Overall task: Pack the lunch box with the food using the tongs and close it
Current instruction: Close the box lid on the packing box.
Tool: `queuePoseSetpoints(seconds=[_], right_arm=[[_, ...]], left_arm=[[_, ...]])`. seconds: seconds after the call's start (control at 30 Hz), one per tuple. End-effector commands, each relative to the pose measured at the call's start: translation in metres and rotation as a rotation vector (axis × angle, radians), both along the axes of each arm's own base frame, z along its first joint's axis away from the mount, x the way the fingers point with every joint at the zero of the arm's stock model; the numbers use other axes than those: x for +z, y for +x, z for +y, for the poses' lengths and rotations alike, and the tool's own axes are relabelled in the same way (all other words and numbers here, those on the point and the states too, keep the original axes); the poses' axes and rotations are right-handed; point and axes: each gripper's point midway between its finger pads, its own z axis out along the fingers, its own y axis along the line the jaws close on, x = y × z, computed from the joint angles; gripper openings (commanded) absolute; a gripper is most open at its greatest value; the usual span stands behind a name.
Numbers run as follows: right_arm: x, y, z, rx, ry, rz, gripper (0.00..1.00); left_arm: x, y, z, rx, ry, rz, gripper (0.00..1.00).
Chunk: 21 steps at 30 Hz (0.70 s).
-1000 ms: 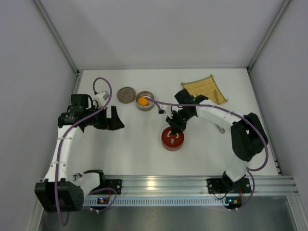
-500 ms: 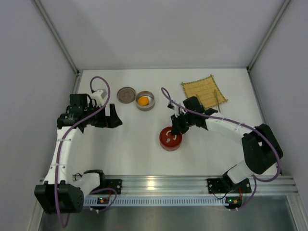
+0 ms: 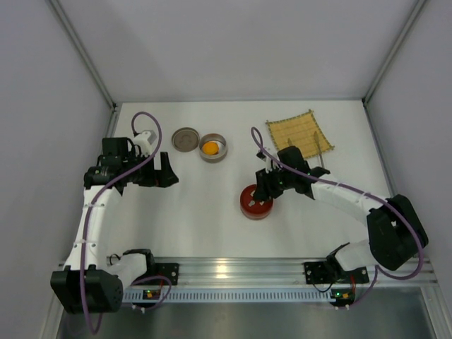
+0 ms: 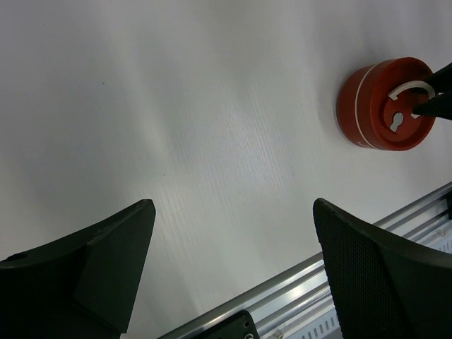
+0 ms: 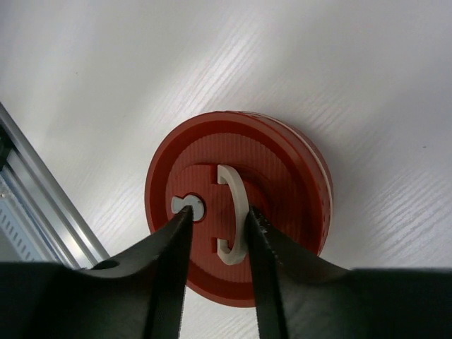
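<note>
The lunch box [image 3: 256, 201] is a round red tub with its red lid on, standing mid-table; it also shows in the left wrist view [image 4: 385, 104]. My right gripper [image 3: 264, 189] hangs just over the lid [image 5: 282, 162], open a little [image 5: 219, 212], with the white ring handle [image 5: 239, 194] lying between the fingers against the right one. An orange piece of food [image 3: 210, 148] sits in a small metal bowl [image 3: 220, 143] at the back. The tongs [image 3: 321, 152] lie on the right part of the bamboo mat [image 3: 296, 133]. My left gripper [image 3: 168, 173] is wide open [image 4: 233, 208] over bare table.
A flat round metal dish [image 3: 185, 139] lies left of the bowl. The aluminium rail [image 3: 233, 270] runs along the near edge. White walls close in the table at the left, back and right.
The right gripper's jaws have parted from shut around the lid's handle, and the right arm's elbow has swung out to the right. The left arm has barely moved.
</note>
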Motion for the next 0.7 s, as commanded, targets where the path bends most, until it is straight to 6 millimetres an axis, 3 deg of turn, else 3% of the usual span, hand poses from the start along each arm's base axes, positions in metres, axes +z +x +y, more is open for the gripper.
queuePoseSetpoints(seconds=[0.0,0.4,0.6,0.67], right_arm=[[-0.003,0.001,-0.018,-0.04,-0.052,0.021,0.44],[0.05,0.003,-0.008,0.065,0.022,-0.085,0.47],[0.06,0.009,-0.011,0.056,0.008,-0.122,0.56],[0.066,0.017,-0.012,0.039,0.01,-0.145,0.53]], left_arm=[[0.01,0.009,0.002,0.008,0.011,-0.055,0.98],[0.009,0.009,-0.002,-0.009,-0.011,-0.055,0.98],[0.01,0.009,-0.003,-0.013,-0.014,-0.06,0.98],[0.01,0.008,-0.002,-0.014,-0.011,-0.06,0.98]])
